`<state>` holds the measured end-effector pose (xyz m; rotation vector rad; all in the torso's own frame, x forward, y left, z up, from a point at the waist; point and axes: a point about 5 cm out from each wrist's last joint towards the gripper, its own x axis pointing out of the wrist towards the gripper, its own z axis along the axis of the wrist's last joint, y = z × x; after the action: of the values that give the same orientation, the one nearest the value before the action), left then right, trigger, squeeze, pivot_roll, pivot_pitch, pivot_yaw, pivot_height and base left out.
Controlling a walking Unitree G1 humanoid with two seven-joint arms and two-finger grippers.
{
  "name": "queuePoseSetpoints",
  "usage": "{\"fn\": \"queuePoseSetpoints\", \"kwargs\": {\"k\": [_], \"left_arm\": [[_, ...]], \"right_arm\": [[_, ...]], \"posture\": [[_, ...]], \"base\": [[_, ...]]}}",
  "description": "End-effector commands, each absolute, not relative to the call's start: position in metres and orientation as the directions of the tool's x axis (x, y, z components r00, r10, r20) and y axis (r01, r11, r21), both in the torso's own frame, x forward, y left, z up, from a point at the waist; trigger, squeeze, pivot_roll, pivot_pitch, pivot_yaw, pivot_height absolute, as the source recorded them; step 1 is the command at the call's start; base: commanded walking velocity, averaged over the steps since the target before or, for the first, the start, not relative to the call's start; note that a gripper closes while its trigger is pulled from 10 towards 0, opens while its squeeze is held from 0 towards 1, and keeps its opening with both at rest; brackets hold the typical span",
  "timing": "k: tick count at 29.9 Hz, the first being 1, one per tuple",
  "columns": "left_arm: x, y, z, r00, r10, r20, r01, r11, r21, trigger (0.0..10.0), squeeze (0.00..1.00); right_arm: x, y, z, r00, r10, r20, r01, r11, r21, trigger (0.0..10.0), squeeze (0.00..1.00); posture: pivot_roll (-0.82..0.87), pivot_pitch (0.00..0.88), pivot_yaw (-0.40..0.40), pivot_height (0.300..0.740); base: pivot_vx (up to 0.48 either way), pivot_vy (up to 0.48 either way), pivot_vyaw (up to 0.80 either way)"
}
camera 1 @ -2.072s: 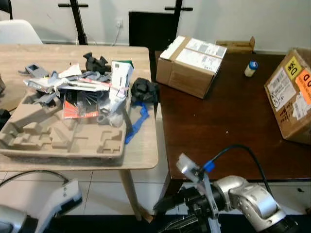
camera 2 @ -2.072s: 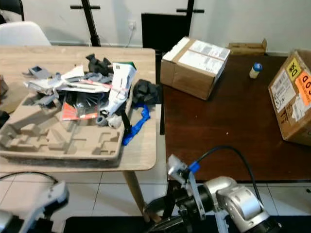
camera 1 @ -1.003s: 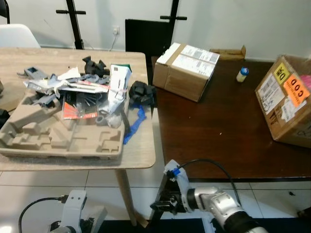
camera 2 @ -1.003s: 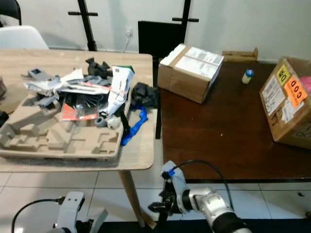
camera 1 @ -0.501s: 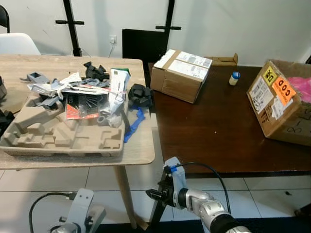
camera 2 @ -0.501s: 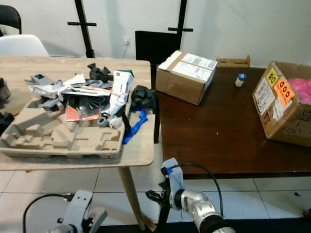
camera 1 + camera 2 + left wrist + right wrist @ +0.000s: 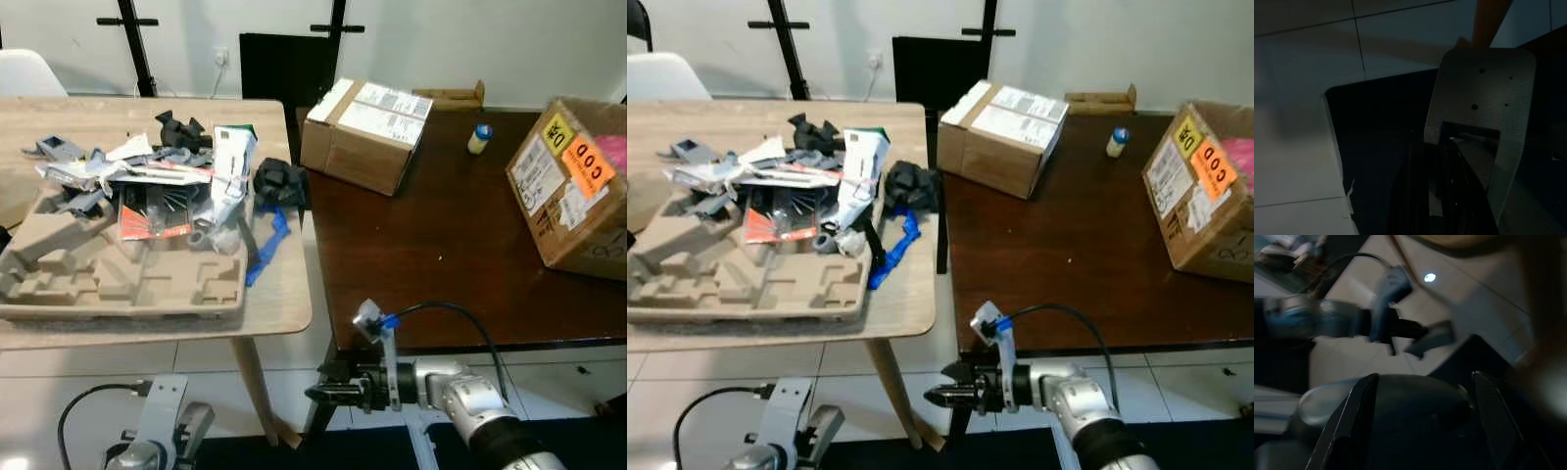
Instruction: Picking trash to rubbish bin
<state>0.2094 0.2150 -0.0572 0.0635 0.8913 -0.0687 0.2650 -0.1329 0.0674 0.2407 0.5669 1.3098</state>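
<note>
Trash (image 7: 162,181) heaped at about 10 o'clock in the head view, well apart from both sets of fingers, atop a moulded pulp tray (image 7: 108,279) on the pale wooden surface (image 7: 279,294). Right fingers (image 7: 939,396) low at 6 o'clock, below the surface edges, tips slightly spread and holding nothing, pointing toward 9 o'clock. Left fingers (image 7: 191,431) at 7 o'clock near the floor tiles; cannot tell from the dark left wrist view whether spread or pressed together. Outward from there: a blue strap (image 7: 263,247) trailing off the tray's corner, a black crumpled lump (image 7: 279,183) just beside the heap, a white carton (image 7: 228,162) standing tilted in the pile, red and grey scraps beneath. Across the gap, at 3 o'clock, a dark brown surface (image 7: 431,245) carrying a taped cardboard box (image 7: 364,122) at 12 o'clock, a small bottle with a blue cap (image 7: 478,138) at 1 o'clock, and an open box with yellow and orange stickers (image 7: 573,181) at 2 o'clock. White chair (image 7: 29,73) at far 10 o'clock.
</note>
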Motion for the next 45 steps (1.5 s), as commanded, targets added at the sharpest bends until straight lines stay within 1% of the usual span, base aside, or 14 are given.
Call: {"fn": "queuePoseSetpoints", "kwargs": {"k": [1,7,10,11,16,18,19,24,26,32,38,40,42,45], "left_arm": [[0.2,0.21,-0.065,0.59,-0.05,-0.806,0.082,0.997,-0.002,0.0,0.0],[0.196,0.209,-0.068,0.589,-0.061,-0.806,0.08,0.997,-0.017,0.0,0.0],[0.194,0.208,-0.068,0.59,-0.072,-0.804,0.089,0.996,-0.023,0.0,0.0],[0.192,0.208,-0.069,0.588,-0.085,-0.805,0.099,0.995,-0.032,0.0,0.0],[0.19,0.21,-0.07,0.585,-0.088,-0.806,0.105,0.994,-0.033,0.0,0.0],[0.189,0.213,-0.07,0.579,-0.087,-0.811,0.109,0.994,-0.029,0.0,0.0],[0.188,0.218,-0.069,0.574,-0.083,-0.815,0.124,0.992,-0.014,0.0,0.0],[0.187,0.223,-0.07,0.566,-0.072,-0.821,0.126,0.992,0.0,0.0,0.0],[0.184,0.225,-0.071,0.557,-0.076,-0.827,0.139,0.99,0.003,0.0,0.0],[0.181,0.226,-0.073,0.547,-0.081,-0.833,0.147,0.989,0.001,0.0,0.0],[0.179,0.225,-0.074,0.544,-0.084,-0.835,0.146,0.989,-0.004,0.0,0.0],[0.178,0.226,-0.075,0.542,-0.082,-0.836,0.147,0.989,-0.001,0.0,0.0],[0.176,0.228,-0.076,0.535,-0.07,-0.842,0.148,0.989,0.012,0.0,0.0],[0.174,0.229,-0.077,0.53,-0.056,-0.846,0.139,0.99,0.022,0.0,0.0]], "right_arm": [[0.262,-0.127,0.076,0.097,0.97,-0.223,-0.863,0.194,0.467,10.0,0.0],[0.246,-0.126,0.098,-0.042,0.985,-0.17,-0.875,0.046,0.482,10.0,0.0],[0.242,-0.126,0.1,-0.068,0.982,-0.177,-0.876,0.026,0.482,10.0,0.0],[0.237,-0.125,0.107,-0.108,0.981,-0.16,-0.88,-0.019,0.475,10.0,0.0],[0.234,-0.125,0.114,-0.132,0.981,-0.145,-0.886,-0.051,0.461,10.0,0.0],[0.229,-0.128,0.118,-0.172,0.973,-0.152,-0.887,-0.086,0.454,10.0,0.0],[0.217,-0.144,0.123,-0.261,0.941,-0.217,-0.881,-0.14,0.451,10.0,0.0],[0.207,-0.162,0.123,-0.337,0.889,-0.31,-0.868,-0.166,0.468,10.0,0.0],[0.195,-0.185,0.109,-0.407,0.792,-0.455,-0.858,-0.159,0.489,10.0,0.0],[0.191,-0.198,0.092,-0.405,0.745,-0.53,-0.857,-0.108,0.503,10.0,0.0],[0.197,-0.191,0.101,-0.369,0.805,-0.465,-0.854,-0.095,0.512,10.0,0.0],[0.195,-0.193,0.097,-0.38,0.776,-0.504,-0.859,-0.093,0.504,10.0,0.0],[0.191,-0.203,0.076,-0.377,0.668,-0.642,-0.889,-0.067,0.453,10.0,0.0],[0.193,-0.216,0.038,-0.283,0.543,-0.791,-0.926,0.061,0.373,10.0,0.0]], "posture": [[-0.02,0.142,-0.029,0.74],[-0.03,0.138,-0.025,0.74],[-0.03,0.137,-0.023,0.74],[-0.02,0.134,-0.01,0.74],[-0.02,0.131,-0.001,0.74],[-0.02,0.132,0.005,0.74],[-0.02,0.131,0.007,0.74],[-0.02,0.132,0.014,0.74],[-0.02,0.132,0.018,0.74],[-0.02,0.131,0.017,0.74],[-0.02,0.127,0.014,0.74],[-0.02,0.124,0.012,0.74],[-0.02,0.121,0.01,0.74],[-0.02,0.116,0.006,0.74]], "base": [[0.0,0.0,0.0],[0.0,0.0,0.0],[0.0,0.0,0.0],[0.0,0.0,0.0],[0.0,0.0,0.0],[0.0,0.0,0.0],[0.0,0.0,0.0],[0.0,0.0,0.0],[0.0,0.0,0.0],[0.0,0.0,0.0],[0.0,0.0,0.0],[0.0,0.0,0.0],[0.0,0.0,0.0],[0.0,0.0,0.0]]}}
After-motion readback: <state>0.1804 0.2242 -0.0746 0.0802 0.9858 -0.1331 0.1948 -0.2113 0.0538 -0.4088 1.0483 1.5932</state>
